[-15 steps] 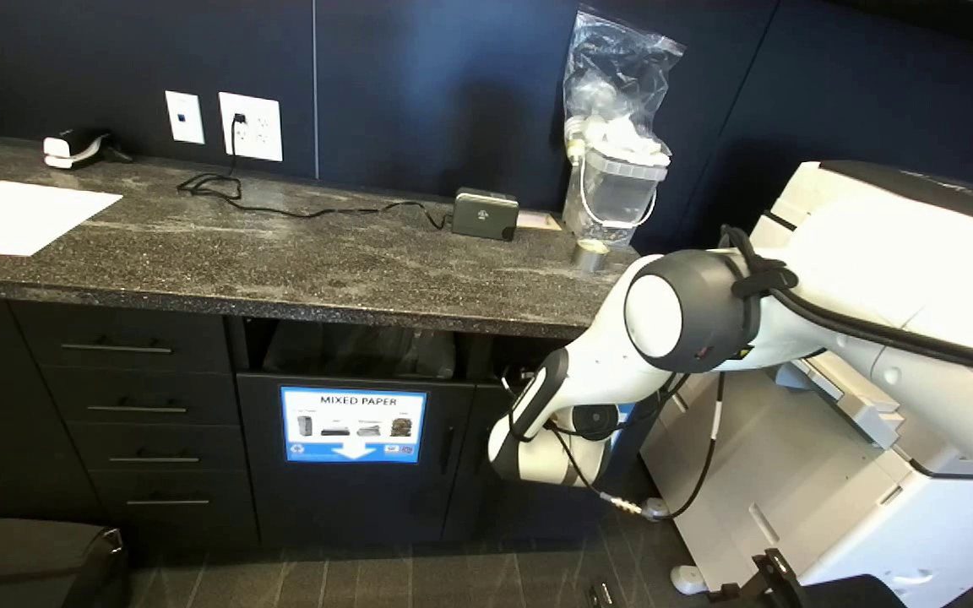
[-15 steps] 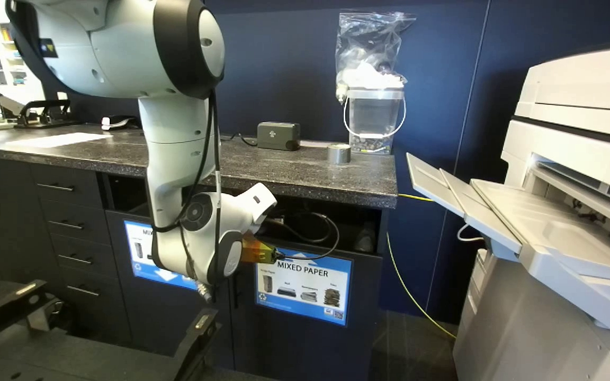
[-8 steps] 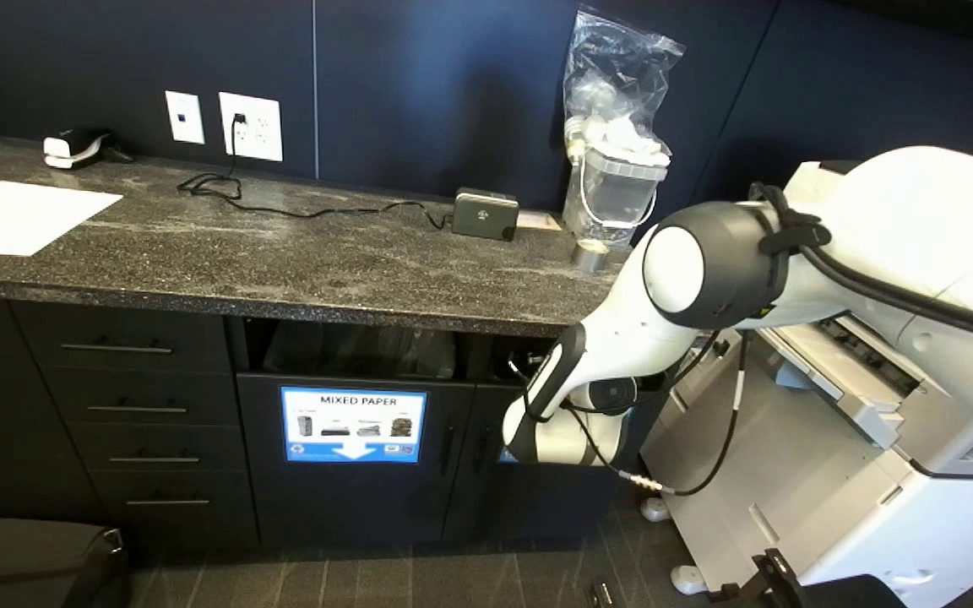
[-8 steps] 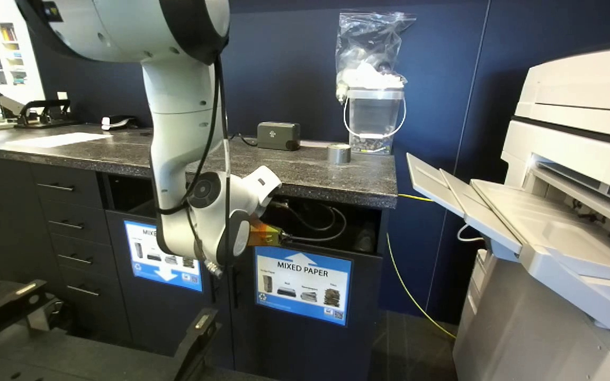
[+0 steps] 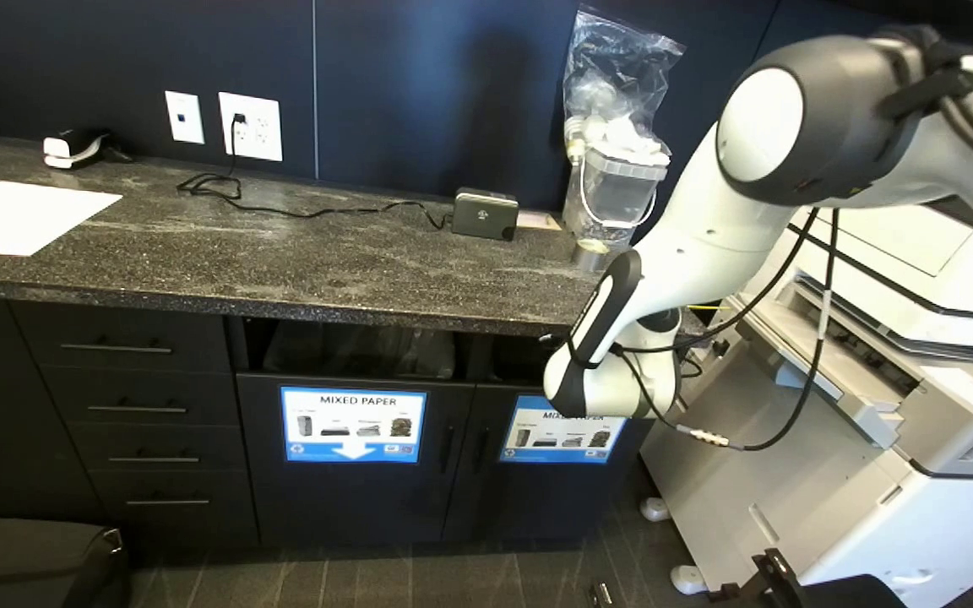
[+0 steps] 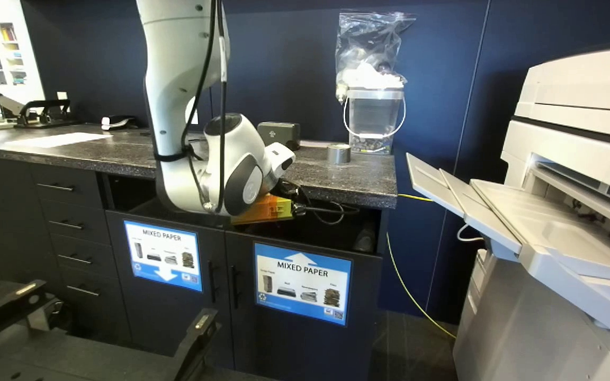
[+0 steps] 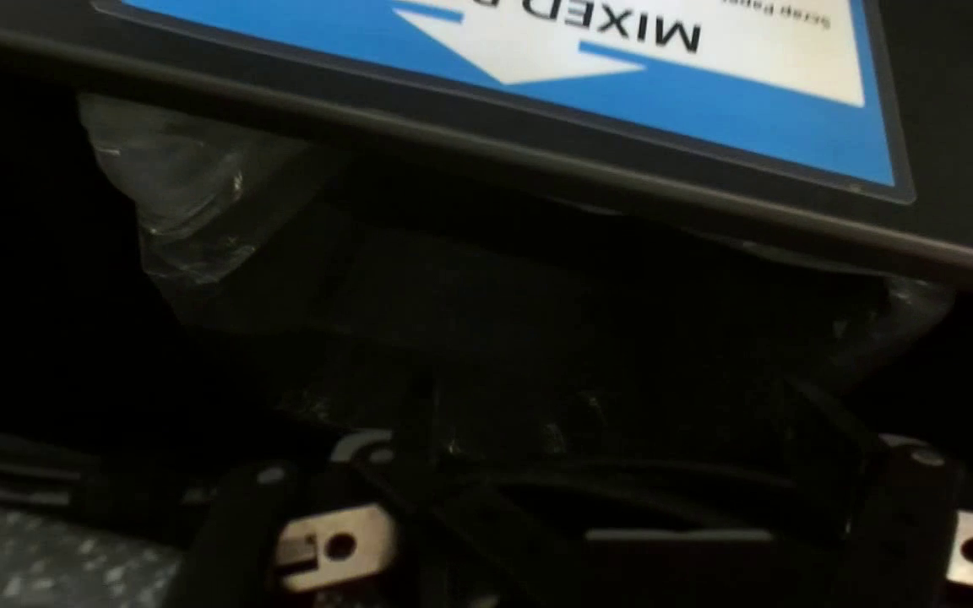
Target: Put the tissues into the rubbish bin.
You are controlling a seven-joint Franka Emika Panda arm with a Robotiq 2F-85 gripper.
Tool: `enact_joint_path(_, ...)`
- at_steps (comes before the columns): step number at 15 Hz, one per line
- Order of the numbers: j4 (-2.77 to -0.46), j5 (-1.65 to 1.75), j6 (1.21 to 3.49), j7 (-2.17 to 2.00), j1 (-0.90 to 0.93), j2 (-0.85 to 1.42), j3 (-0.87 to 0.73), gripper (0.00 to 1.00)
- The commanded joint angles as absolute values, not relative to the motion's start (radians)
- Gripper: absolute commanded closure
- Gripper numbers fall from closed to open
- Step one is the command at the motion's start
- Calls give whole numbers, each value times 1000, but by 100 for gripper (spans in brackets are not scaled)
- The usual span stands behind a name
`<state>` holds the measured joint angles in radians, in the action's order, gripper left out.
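Observation:
No tissues show clearly in any current view. The rubbish bin is a dark cabinet with an open top slot (image 6: 331,227) above a mixed paper sign (image 6: 302,283). In the wrist view, a clear plastic liner (image 7: 191,186) hangs inside the dark bin behind the sign's panel. My gripper (image 7: 622,422) is over this opening, with its fingers (image 7: 419,422) wide apart and nothing seen between them. In an exterior view its orange-taped body (image 6: 265,207) is at the slot, just below the counter edge; the fingertips are hidden there. The inside of the bin is too dark to read.
The counter (image 5: 326,262) overhangs the slot. On it stand a grey box (image 5: 485,214), a tape roll (image 6: 339,153) and a clear bucket (image 6: 375,116) with a bag of white items on top. A printer (image 6: 575,211) stands beside the cabinet. A second bin slot (image 5: 360,348) is adjacent.
The arm has risen. The gripper has gone up from in front of the cabinet door to the slot's level under the counter, uncovering more of both mixed paper signs.

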<state>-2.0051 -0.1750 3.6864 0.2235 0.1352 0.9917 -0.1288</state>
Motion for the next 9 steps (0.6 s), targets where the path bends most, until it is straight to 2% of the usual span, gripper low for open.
enact_joint_path(1, -2209, -123, 3455, 254, 193, 744, -207, 0)
enact_joint_path(6, -2317, 25, 3036, 240, 367, 475, -406, 0)
enact_joint_path(9, -2349, 230, 2878, 132, 449, 320, -501, 0)
